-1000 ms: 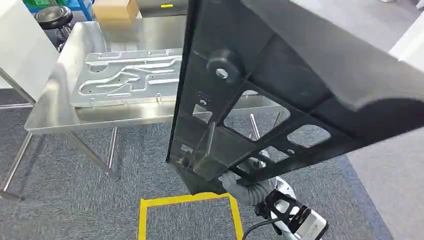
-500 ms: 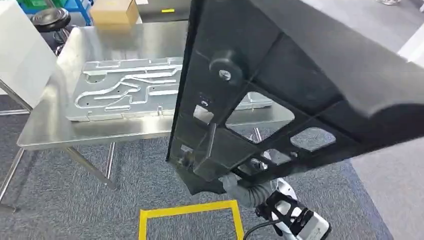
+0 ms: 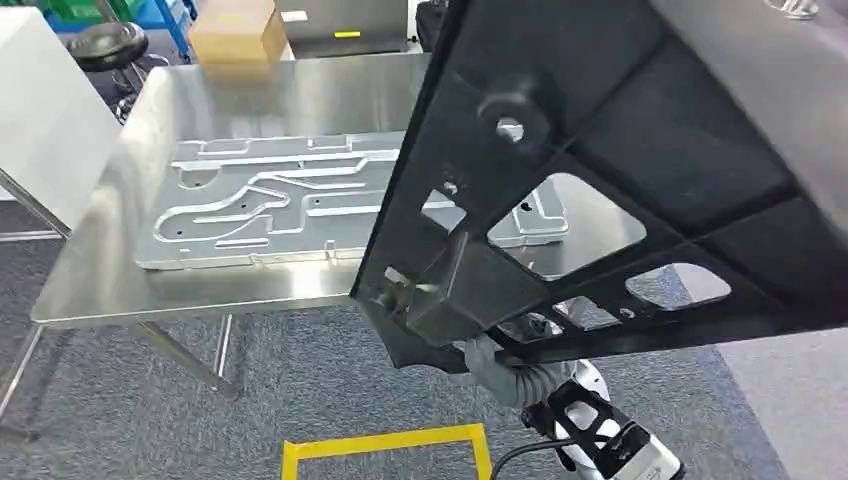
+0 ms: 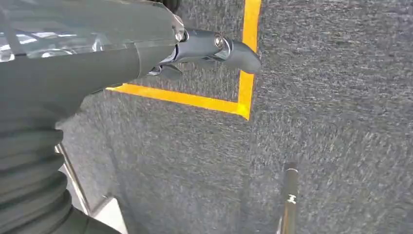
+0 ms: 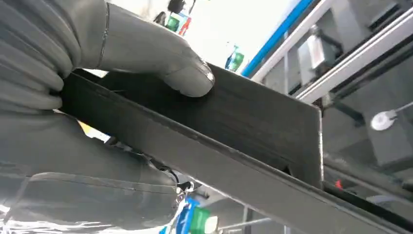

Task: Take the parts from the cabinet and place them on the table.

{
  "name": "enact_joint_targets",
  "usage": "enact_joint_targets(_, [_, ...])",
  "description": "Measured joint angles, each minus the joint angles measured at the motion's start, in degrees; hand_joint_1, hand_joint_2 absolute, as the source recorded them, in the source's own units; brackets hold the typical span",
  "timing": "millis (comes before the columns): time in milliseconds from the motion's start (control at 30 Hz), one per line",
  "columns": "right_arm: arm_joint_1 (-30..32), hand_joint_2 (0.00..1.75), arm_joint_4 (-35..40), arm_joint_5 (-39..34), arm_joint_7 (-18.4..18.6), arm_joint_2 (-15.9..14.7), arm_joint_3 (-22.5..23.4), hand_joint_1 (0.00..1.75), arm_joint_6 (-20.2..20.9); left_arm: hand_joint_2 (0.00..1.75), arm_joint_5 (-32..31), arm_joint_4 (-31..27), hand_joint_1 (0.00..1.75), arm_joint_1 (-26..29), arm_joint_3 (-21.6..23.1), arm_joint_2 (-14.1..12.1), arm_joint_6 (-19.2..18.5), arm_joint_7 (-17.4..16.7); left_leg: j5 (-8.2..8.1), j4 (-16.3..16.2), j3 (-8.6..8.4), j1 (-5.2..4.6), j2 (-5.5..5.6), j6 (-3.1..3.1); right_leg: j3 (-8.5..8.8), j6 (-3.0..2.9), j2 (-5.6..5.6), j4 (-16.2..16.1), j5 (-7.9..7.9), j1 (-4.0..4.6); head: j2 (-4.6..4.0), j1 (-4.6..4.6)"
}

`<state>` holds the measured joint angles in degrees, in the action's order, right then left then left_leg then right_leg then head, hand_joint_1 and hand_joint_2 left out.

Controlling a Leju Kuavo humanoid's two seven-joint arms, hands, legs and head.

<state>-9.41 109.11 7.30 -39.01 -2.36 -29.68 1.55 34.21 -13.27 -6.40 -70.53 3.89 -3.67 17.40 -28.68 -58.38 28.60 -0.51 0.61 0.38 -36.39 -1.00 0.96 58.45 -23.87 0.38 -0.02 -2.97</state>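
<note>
Scene: While the right hand (image 5: 97, 92) carries a large black ribbed plastic panel (image 3: 620, 190) tilted high in front of the head camera, a steel counter (image 3: 120, 280) stands ahead on grey carpet.
Right hand: its thumb (image 5: 180, 73) presses on the flat face of the panel's edge and the rest of the hand clamps from below, so the fingers are grasping the panel; the wrist view puts the grip at the panel's rim.
Left hand: the left hand (image 4: 214, 48) hangs over the carpet near a yellow tape corner (image 4: 243, 105); whether its fingers are spread or curled, I cannot tell, but nothing is seen in them.
Task's thing: the panel is in the air, its lower corner overlapping the counter's near edge in the head view, not yet resting on anything.
Already on counter: 1 machined aluminium plate (image 3: 270, 205) lies flat across the middle; a cardboard box (image 3: 235, 30) sits beyond the far edge.
Step in hand: by the look of it, the carry to the counter, placement still to come.
Next move: likely calls for levelling the tilted panel and lowering it onto bare steel beside the plate before letting go.
</note>
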Motion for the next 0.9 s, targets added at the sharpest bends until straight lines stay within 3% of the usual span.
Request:
enact_joint_targets(33, [-0.04,1.75,0.09,0.18,0.0,0.0,0.43,1.75,-0.56,1.75,0.0,0.0,0.0,-0.07,0.0,-0.04,0.02,-0.02,-0.09,-0.13,-0.29,-0.09,0.04,-0.32,0.76,-0.29,0.04,-0.36,-0.13,-0.12,0.0,0.0])
enact_joint_targets(67, [-0.02,1.75,0.15,0.48,0.0,-0.04,0.9,1.75,-1.29,1.75,0.0,-0.02,0.0,-0.24,0.0,-0.33,0.0,-0.02,-0.21,-1.74,0.5,0.1,-0.08,-0.51,1.75,-0.43,-0.04,-0.91,-0.17,-0.43,0.0,0.02])
enact_joint_targets(133, [-0.58,1.75,-0.04,1.05,0.0,-0.11,2.41,1.75,-2.89,1.75,0.0,0.0,0.0,-0.31,0.0,-0.17,0.0,-0.07,-1.05,-9.66,5.18,0.31,-0.16,-1.13,2.8,-0.89,-0.24,-1.14,-0.85,-0.6,0.0,0.0])
enact_joint_targets(200, [-0.65,1.75,-0.44,1.05,0.0,-0.17,4.05,1.75,-3.21,1.75,0.0,0.0,0.0,-0.11,0.0,-0.31,0.0,0.0,-5.08,-16.34,10.18,0.76,-0.2,-1.7,3.67,-0.83,-0.23,-1.14,-1.76,-0.66,0.0,-0.02])
enact_joint_targets(233, [-0.65,1.75,-0.68,0.83,0.02,-0.24,4.72,1.75,-3.19,1.75,0.0,0.0,0.0,0.06,0.0,-0.33,0.0,0.0,-7.0,-17.49,11.89,0.96,-0.2,-2.05,4.39,-0.73,-0.17,-1.13,-2.36,-0.74,0.0,-0.02])
enact_joint_targets(267, [-0.69,1.75,-0.87,0.7,0.0,-0.28,5.23,1.75,-3.15,1.75,0.0,0.0,0.0,0.12,0.0,-0.33,0.0,0.0,-7.01,-16.34,12.28,1.11,-0.22,-2.17,5.08,-0.64,-0.12,-1.13,-2.88,-0.81,0.0,0.0])
enact_joint_targets(300, [-0.75,1.75,-1.05,0.68,0.0,-0.31,5.62,1.75,-3.1,1.75,0.0,0.0,0.0,0.11,0.0,-0.33,0.02,0.0,-5.37,-13.22,11.76,1.24,-0.25,-2.25,5.94,-0.44,-0.1,-1.13,-3.5,-0.9,0.0,0.0])
enact_joint_targets(333, [-0.79,1.75,-1.23,0.94,0.0,-0.33,5.97,1.75,-3.23,1.75,0.0,0.0,0.0,0.1,0.0,-0.33,0.0,0.0,-2.18,-8.94,10.59,1.31,-0.32,-2.15,6.81,-0.24,-0.11,-1.13,-4.14,-0.95,0.0,0.0])
enact_joint_targets(367, [-0.83,1.75,-1.44,1.83,0.04,-0.33,6.31,1.75,-4.05,1.75,0.0,0.0,0.0,0.13,0.0,-0.33,0.0,0.0,2.42,-4.08,9.25,1.33,-0.46,-2.03,7.58,0.05,-0.2,-1.13,-4.84,-1.01,0.0,0.0])
enact_joint_targets(400, [-1.15,1.75,-1.88,3.38,0.17,-0.33,6.77,1.75,-5.49,1.75,0.0,0.0,0.0,0.23,0.0,-0.33,0.0,0.07,6.58,-0.29,9.08,1.27,-0.76,-1.91,7.95,0.39,-0.19,-0.8,-5.41,-0.84,0.0,0.02])
enact_joint_targets(433, [-1.89,1.75,-3.14,5.89,0.64,-0.33,7.6,1.75,-7.55,1.75,0.0,0.0,0.0,0.19,0.0,-0.35,0.0,0.11,5.63,-0.5,9.15,1.04,-1.11,-1.21,7.88,0.82,0.07,-0.77,-5.9,-0.69,0.0,-0.02])
enact_joint_targets(467, [-3.35,1.75,-4.88,9.22,1.84,-0.31,8.69,1.75,-10.42,1.75,-0.02,0.0,0.0,0.19,0.0,-0.35,0.0,0.24,6.18,-0.41,8.75,0.88,-1.01,-0.82,8.06,1.28,0.08,-1.0,-6.43,-0.68,0.0,0.0])
enact_joint_targets(533, [-8.13,1.75,-10.14,17.67,6.19,-0.33,11.64,1.75,-16.98,1.75,-0.02,0.0,0.0,-0.02,0.02,-0.35,-0.15,0.35,5.97,-0.21,8.34,1.05,-0.94,0.2,8.42,1.97,0.1,0.01,-5.91,-0.67,0.0,0.0])
enact_joint_targets(600, [-16.56,1.75,-19.28,28.07,12.01,-0.74,14.54,1.75,-22.35,1.75,-0.02,0.0,0.0,-0.56,0.18,-0.33,-0.42,0.48,5.82,-0.04,7.58,1.06,-1.01,0.86,6.28,2.31,-0.39,3.74,-6.19,-0.99,0.0,0.02])
enact_joint_targets(633, [-20.98,1.75,-25.07,33.79,15.33,-0.81,15.81,1.75,-24.53,1.75,-0.02,0.0,0.0,-1.04,0.22,-0.33,-0.55,0.46,5.85,-0.09,7.52,0.98,-1.04,1.02,3.69,2.57,-0.6,7.97,-7.56,-0.99,0.0,0.02])
enact_joint_targets(700, [-28.09,1.75,-35.19,47.28,21.85,-1.31,16.46,1.75,-28.0,1.75,-0.02,0.0,0.0,-1.62,0.37,-0.33,-0.61,0.04,5.5,-0.12,7.26,0.82,-0.94,1.38,-1.59,2.86,-0.61,15.78,-11.77,-1.0,0.0,0.02])
enact_joint_targets(733, [-31.8,1.75,-40.28,54.63,25.87,-1.36,16.02,1.75,-28.11,1.75,-0.02,0.0,0.0,-1.68,0.55,-0.33,-0.61,0.04,5.25,-0.14,7.01,0.75,-0.83,1.39,-3.42,2.92,-0.63,17.57,-12.73,-1.03,0.0,0.0])
enact_joint_targets(767, [-35.68,1.75,-45.83,61.93,30.07,-1.31,14.97,1.75,-27.29,1.75,0.0,0.0,0.0,-1.86,0.66,-0.33,-0.63,-0.02,4.99,-0.16,6.7,0.65,-0.82,1.38,-4.12,2.9,-0.65,17.04,-12.26,-1.05,0.0,0.0])
enact_joint_targets(800, [-39.64,1.75,-51.89,68.85,34.24,-1.22,13.37,1.75,-25.59,1.75,0.0,0.0,0.0,-2.2,0.72,-0.33,-0.68,-0.13,4.65,-0.17,6.23,0.54,-0.77,1.38,-3.63,2.6,-0.66,13.97,-9.92,-1.04,0.0,0.0])
enact_joint_targets(833, [-42.61,1.75,-56.39,73.35,36.38,-1.09,11.99,1.75,-23.6,1.75,0.0,0.0,0.0,-2.47,0.79,-0.28,-0.68,-0.2,4.33,-0.17,5.73,0.46,-0.57,1.34,-2.34,2.29,-0.65,9.53,-6.54,-0.95,0.0,0.0])
enact_joint_targets(867, [-45.48,1.75,-60.67,76.73,38.08,-0.85,10.72,1.75,-21.39,1.75,0.0,0.0,0.0,-2.66,0.87,-0.22,-0.68,-0.24,3.99,-0.15,5.29,0.42,-0.35,1.21,-0.73,1.75,-0.61,4.11,-2.0,-0.7,0.0,0.02])
enact_joint_targets(900, [-47.97,1.75,-65.7,79.5,39.51,-0.22,9.12,1.75,-19.15,1.75,0.0,0.09,0.0,-2.68,0.98,0.09,-0.66,-0.28,3.82,-0.09,5.27,0.5,-0.29,1.07,-0.3,1.06,-0.57,0.45,0.78,-0.38,0.0,0.0])
